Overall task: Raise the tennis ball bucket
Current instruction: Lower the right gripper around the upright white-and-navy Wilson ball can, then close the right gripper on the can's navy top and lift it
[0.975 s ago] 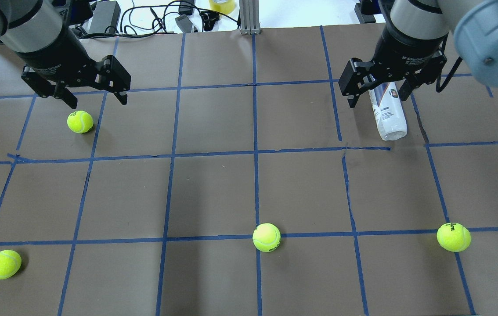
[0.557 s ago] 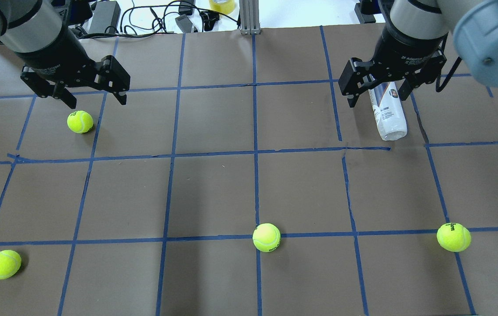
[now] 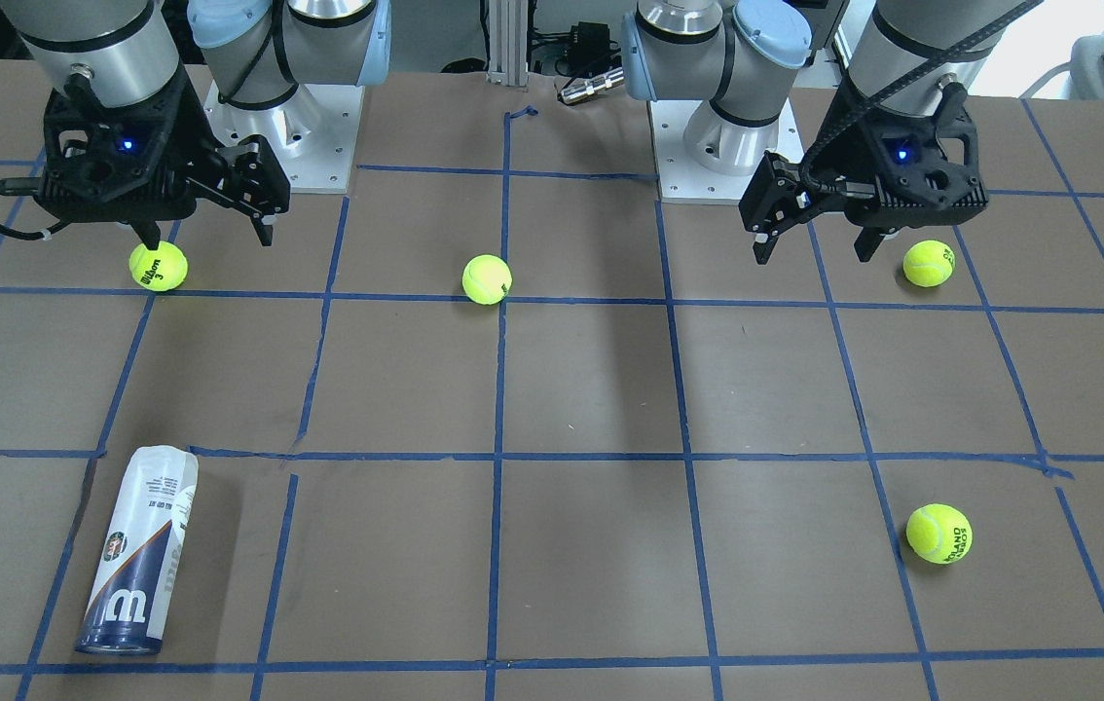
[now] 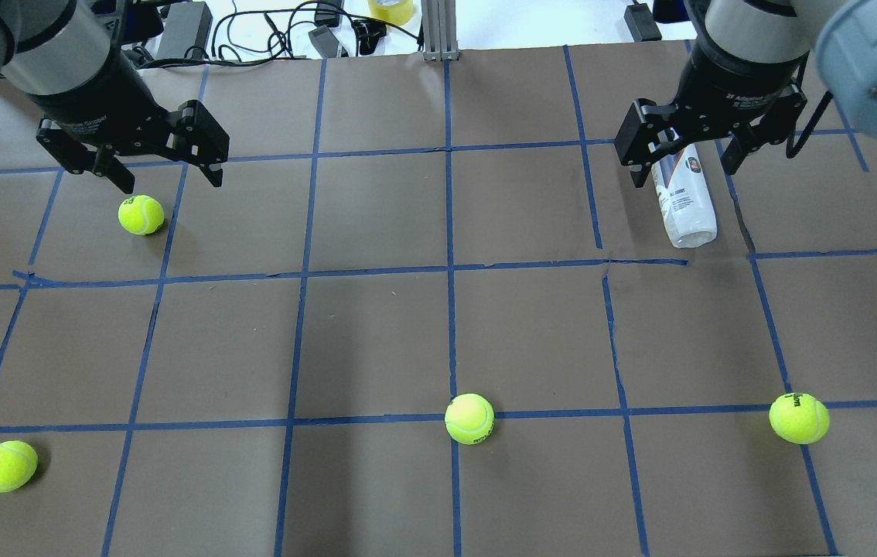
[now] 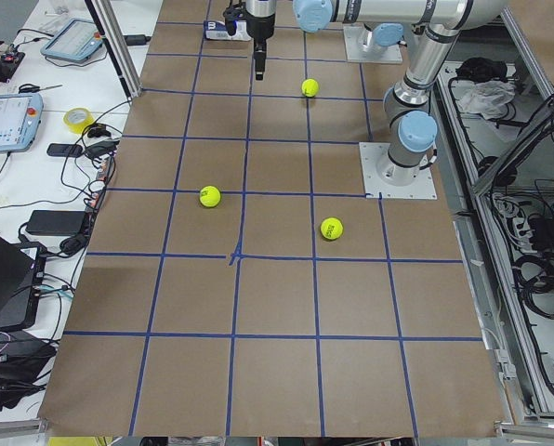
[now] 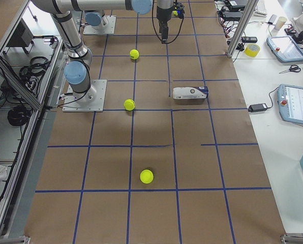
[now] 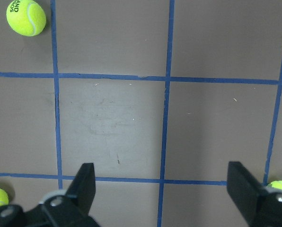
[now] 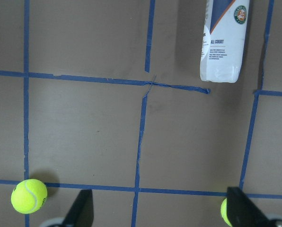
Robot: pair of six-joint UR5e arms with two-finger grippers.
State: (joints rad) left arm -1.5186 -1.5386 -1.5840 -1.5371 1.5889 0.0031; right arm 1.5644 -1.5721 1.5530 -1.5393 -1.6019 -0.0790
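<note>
The tennis ball bucket point(image 4: 684, 205) lies on its side on the brown table at the far right, dark navy end away from the robot. It also shows in the front view point(image 3: 138, 550), the right side view point(image 6: 189, 93) and at the top of the right wrist view point(image 8: 224, 40). My right gripper point(image 4: 686, 162) is open and empty, high above the table; in the front view point(image 3: 208, 232) it hangs well short of the bucket. My left gripper point(image 4: 170, 178) is open and empty, above the left side.
Several yellow-green tennis balls lie on the table: one at the far left, one at the near left point(image 4: 6, 466), one at the near middle point(image 4: 469, 418), one at the near right point(image 4: 799, 418). Cables and a tape roll point(image 4: 390, 9) lie beyond the far edge.
My right gripper has moved slightly to the right, still open. The bucket, the balls and the left gripper have not moved.
</note>
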